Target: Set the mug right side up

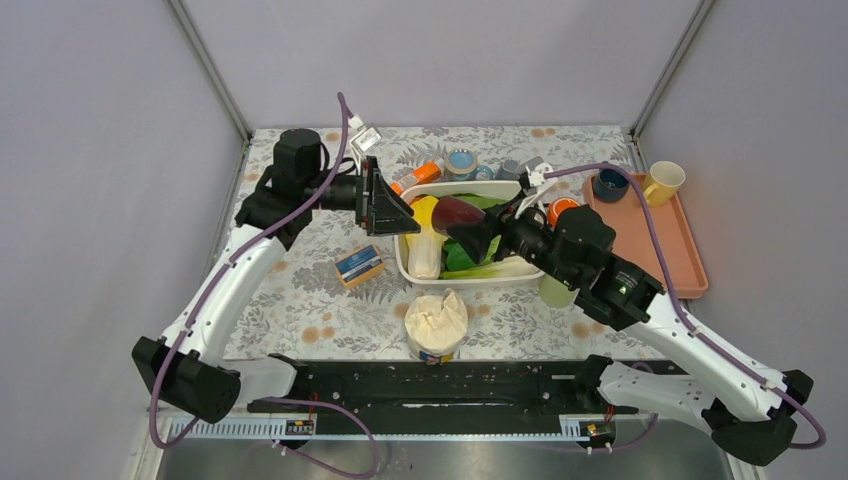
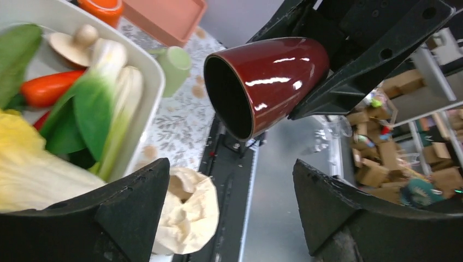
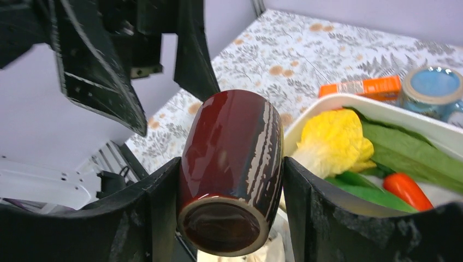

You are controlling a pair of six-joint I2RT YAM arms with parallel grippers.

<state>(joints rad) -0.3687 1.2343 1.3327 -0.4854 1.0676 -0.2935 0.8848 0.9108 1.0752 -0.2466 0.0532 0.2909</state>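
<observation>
The dark red glossy mug (image 1: 458, 214) hangs in the air over the white tub, lying on its side with its mouth toward the left arm. My right gripper (image 3: 229, 204) is shut on the mug (image 3: 232, 169) near its base, one finger on each flank. In the left wrist view the mug (image 2: 267, 82) points its open mouth at the camera, held from behind by the right arm's fingers (image 2: 349, 71). My left gripper (image 2: 232, 207) stands open just short of the mug's mouth, with nothing between its fingers. From above, the left gripper (image 1: 400, 212) is a small gap away from the mug.
A white tub (image 1: 408, 262) holds cabbage, greens, a red pepper and a mushroom. A cup with crumpled paper (image 1: 436, 322) stands in front of it. An orange tray (image 1: 675, 250) at right carries a yellow cup (image 1: 664, 182) and a blue one. A small box (image 1: 359, 266) lies left.
</observation>
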